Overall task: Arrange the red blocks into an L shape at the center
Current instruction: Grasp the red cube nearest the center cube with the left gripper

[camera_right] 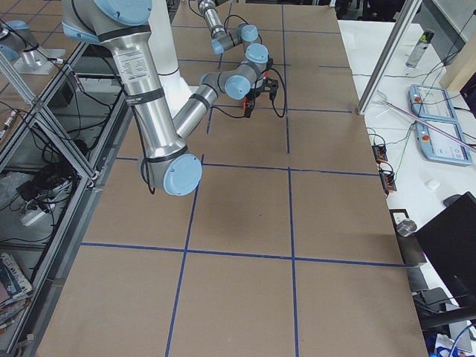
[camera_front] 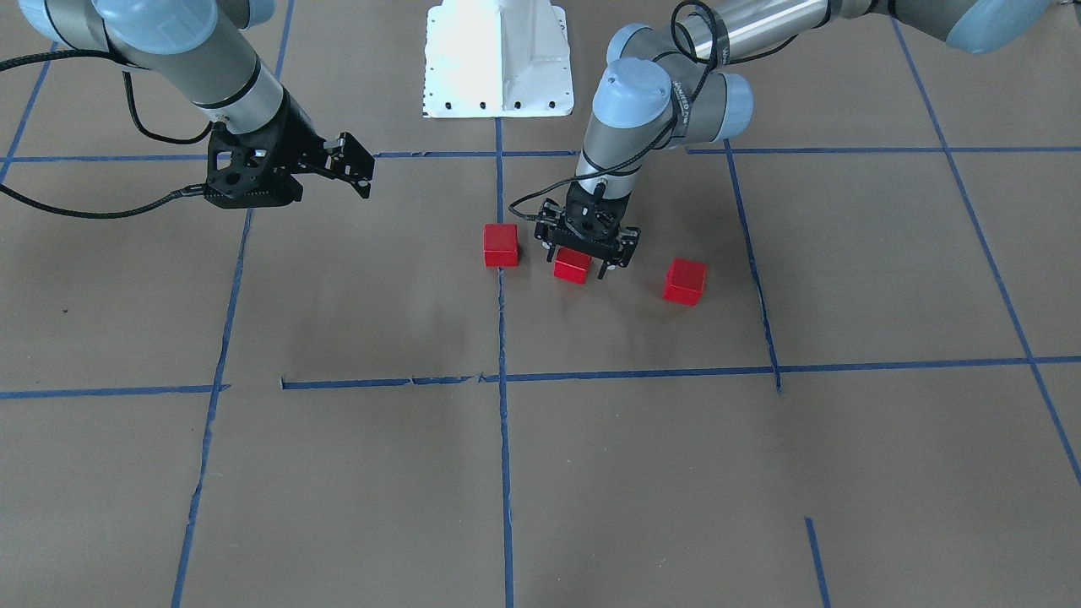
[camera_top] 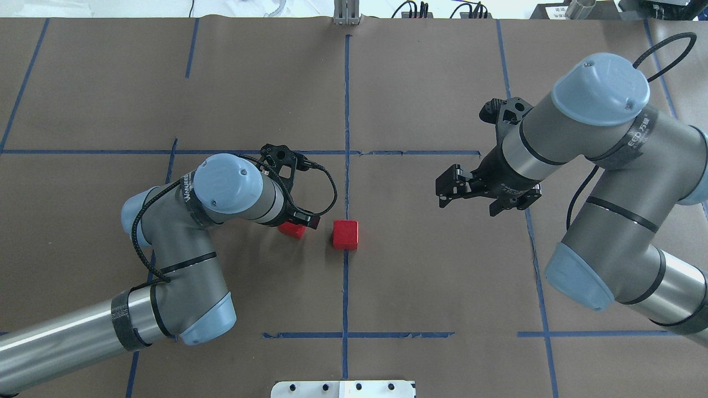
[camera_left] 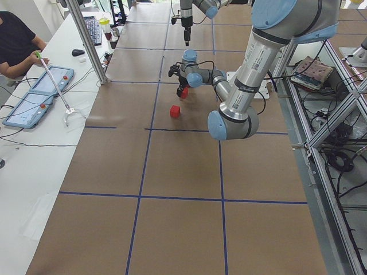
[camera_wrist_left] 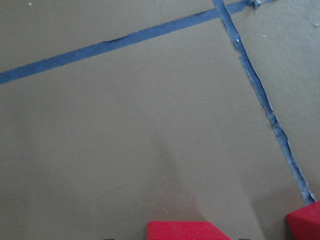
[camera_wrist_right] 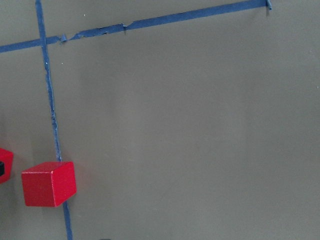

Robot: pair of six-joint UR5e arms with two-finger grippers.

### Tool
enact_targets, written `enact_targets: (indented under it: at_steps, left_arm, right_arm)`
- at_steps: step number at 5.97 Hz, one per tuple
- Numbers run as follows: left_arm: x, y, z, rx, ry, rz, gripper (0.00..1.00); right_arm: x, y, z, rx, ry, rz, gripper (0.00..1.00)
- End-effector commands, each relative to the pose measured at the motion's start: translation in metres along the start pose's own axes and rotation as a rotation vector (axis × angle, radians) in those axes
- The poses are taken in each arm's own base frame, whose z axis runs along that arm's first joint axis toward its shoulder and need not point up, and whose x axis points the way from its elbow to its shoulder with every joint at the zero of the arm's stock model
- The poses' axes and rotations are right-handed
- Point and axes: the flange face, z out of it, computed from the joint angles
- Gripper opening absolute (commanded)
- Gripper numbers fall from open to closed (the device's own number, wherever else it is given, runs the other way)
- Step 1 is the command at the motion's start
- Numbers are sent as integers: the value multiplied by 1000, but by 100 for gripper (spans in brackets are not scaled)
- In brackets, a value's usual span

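Three red blocks show in the front-facing view. One red block (camera_front: 501, 245) sits on the vertical blue tape line at the center (camera_front: 500, 304). A second red block (camera_front: 572, 267) lies between the fingers of my left gripper (camera_front: 589, 263), which is lowered over it with its jaws open and a gap on each side. A third red block (camera_front: 684, 281) lies apart, further toward my left. Overhead, the center block (camera_top: 345, 234) and the straddled block (camera_top: 292, 229) show; my left arm hides the third. My right gripper (camera_front: 350, 165) hangs open and empty above the table.
The white robot base (camera_front: 498, 59) stands at the table's near edge behind the blocks. Blue tape lines (camera_front: 642, 371) mark a grid on the brown paper. An operator sits at a side desk (camera_left: 17, 40) beyond the table.
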Motion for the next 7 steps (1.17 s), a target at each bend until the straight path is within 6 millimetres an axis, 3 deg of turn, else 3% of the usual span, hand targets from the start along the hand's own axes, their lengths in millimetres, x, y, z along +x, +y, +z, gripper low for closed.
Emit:
enact_targets:
  at_steps: [1, 2, 3, 4, 6, 7]
  left_arm:
    - [1, 3, 2, -7, -1, 3, 17]
    - [2, 2, -3, -21, -20, -4, 1]
    - [9, -14, -16, -27, -56, -23, 0]
    - [0, -26, -17, 7, -101, -30, 0]
    - [36, -52, -35, 26, -113, -124, 0]
    - [53, -64, -31, 28, -110, -172, 0]
  right_arm:
    - [0, 0, 0, 0, 0, 11, 100]
    - [-4, 1, -4, 3, -8, 9, 100]
    - [-4, 4, -7, 4, -15, 5, 100]
    - [-4, 6, -13, 9, -23, 0, 100]
    - [5, 7, -10, 6, -11, 9, 100]
    - [6, 7, -10, 5, -9, 10, 100]
